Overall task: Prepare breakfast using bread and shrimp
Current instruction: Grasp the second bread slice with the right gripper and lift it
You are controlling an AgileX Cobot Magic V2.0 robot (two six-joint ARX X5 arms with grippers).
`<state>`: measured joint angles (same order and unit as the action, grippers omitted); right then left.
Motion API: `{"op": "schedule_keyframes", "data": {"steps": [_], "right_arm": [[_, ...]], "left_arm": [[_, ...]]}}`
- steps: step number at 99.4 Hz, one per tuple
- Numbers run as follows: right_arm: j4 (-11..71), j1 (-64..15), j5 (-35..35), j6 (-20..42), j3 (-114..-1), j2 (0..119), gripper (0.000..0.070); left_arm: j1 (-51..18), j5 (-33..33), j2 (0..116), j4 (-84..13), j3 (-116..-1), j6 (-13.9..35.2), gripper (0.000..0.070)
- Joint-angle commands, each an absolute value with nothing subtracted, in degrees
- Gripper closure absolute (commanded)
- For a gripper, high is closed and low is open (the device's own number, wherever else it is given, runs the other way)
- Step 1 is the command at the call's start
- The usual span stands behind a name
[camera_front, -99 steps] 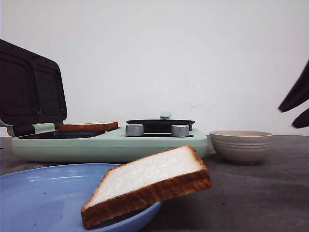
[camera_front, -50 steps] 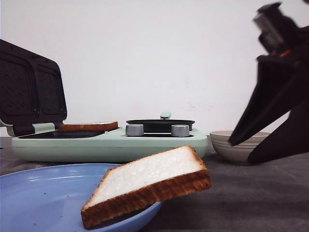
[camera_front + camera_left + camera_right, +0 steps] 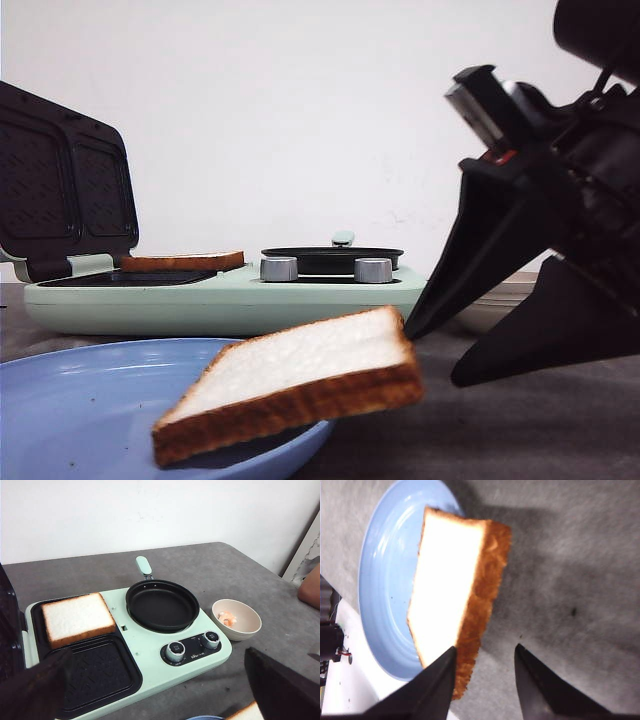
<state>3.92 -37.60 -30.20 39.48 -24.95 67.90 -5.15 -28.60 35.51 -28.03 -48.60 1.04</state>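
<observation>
A grey, slightly mottled table (image 3: 235, 565) carries everything. A mint-green breakfast maker (image 3: 150, 652) sits on it — lid open, with a dark grill plate on one side and a round black pan on the other. Just beside its knob end stands a beige bowl (image 3: 236, 619). Nearer the robot lies a blue plate (image 3: 90, 410) — its rim overhangs nothing, resting flat on the grey surface, apart from the appliance.

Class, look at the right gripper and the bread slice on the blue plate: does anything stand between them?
Nothing visible does. The right gripper is open and already at the crust edge of the bread slice, which overhangs the rim of the blue plate. One finger looks to touch the crust; the other stands over bare table.
</observation>
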Motion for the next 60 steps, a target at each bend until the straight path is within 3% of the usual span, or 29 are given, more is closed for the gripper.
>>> {"op": "schedule_keyframes", "data": {"steps": [1,13,26,60], "right_arm": [[2.3,-38.9,-30.4,41.1,-25.8,69.0,0.047],[0.4,-40.4,-30.4,42.4,-25.8,69.7,0.0419],[-0.2,-41.1,-28.4,42.8,-25.8,69.6,0.0419],[0.0,-42.2,-31.0,43.5,-25.8,69.6,0.0419]], "left_arm": [[-5.2,-28.5,35.6,-27.5,-49.4,0.9,0.0074],[-5.2,-28.5,35.6,-27.5,-49.4,0.9,0.0074],[-5.2,-28.5,35.6,-27.5,-49.4,0.9,0.0074],[-5.3,-28.5,35.6,-27.5,-49.4,0.9,0.0074]]}}
